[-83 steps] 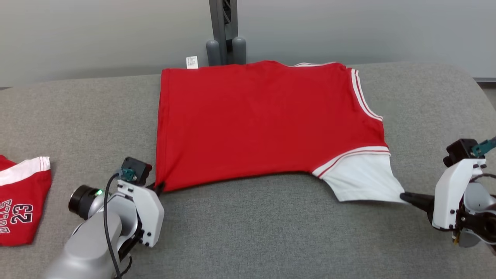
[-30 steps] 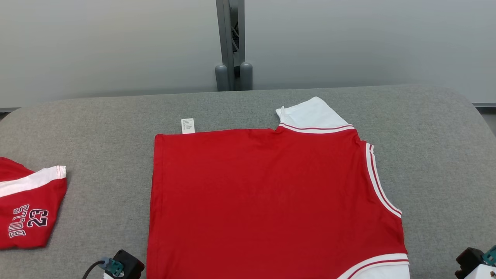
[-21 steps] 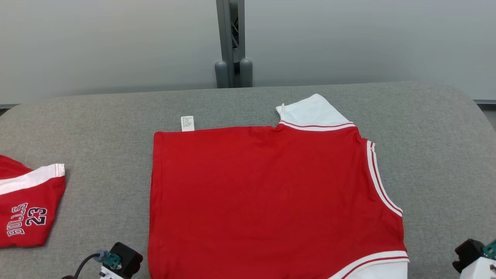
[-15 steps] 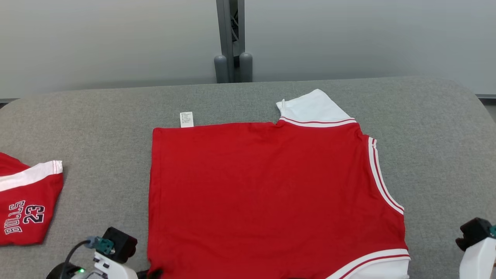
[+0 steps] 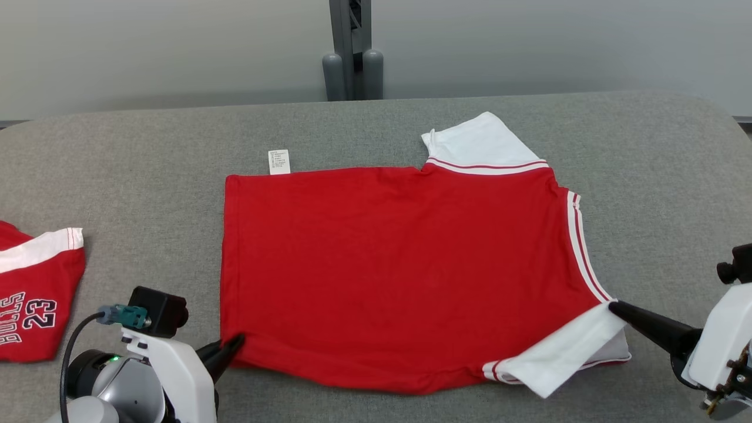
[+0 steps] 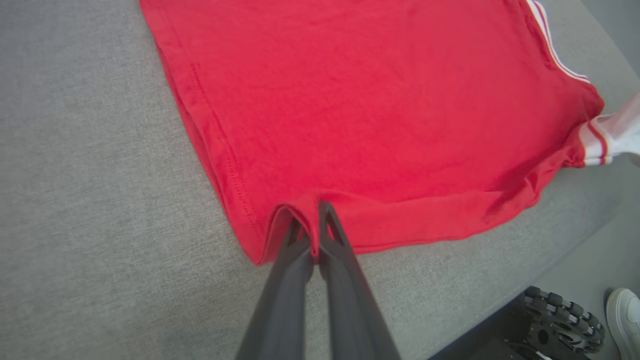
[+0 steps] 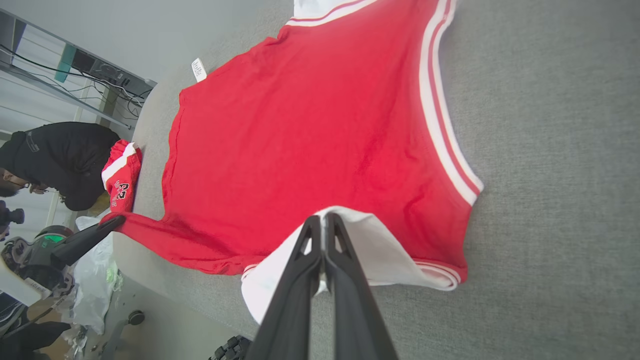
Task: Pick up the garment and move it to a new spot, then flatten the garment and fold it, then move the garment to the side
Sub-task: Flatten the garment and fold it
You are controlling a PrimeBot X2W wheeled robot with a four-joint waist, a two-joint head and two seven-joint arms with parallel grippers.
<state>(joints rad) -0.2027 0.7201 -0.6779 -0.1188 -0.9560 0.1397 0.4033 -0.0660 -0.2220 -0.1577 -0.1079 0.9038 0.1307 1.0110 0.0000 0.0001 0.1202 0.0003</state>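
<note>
Head view: the red garment [image 5: 399, 264] lies spread out in the middle of the grey table [image 5: 147, 176], its neck end to the right. The left gripper [image 5: 234, 343], at lower left, has its fingers pressed together on the near left hem corner. At lower right, the right gripper [image 5: 614, 306] pinches the garment's near white sleeve [image 5: 564, 352], which is drawn up off the table. A white label [image 5: 279, 161] sticks out from the far edge. A second garment [image 5: 35, 294], folded, lies at the table's left edge, well apart.

Left wrist view: both fingers are clamped on a small raised fold of red hem. A pale shoe [image 6: 622, 312] shows past the table's edge.

Right wrist view: the fingers are closed on the white sleeve's edge, with red cloth beyond. Across the garment, the left gripper holds its corner. A person [image 7: 60, 160] in black is beyond the table.
</note>
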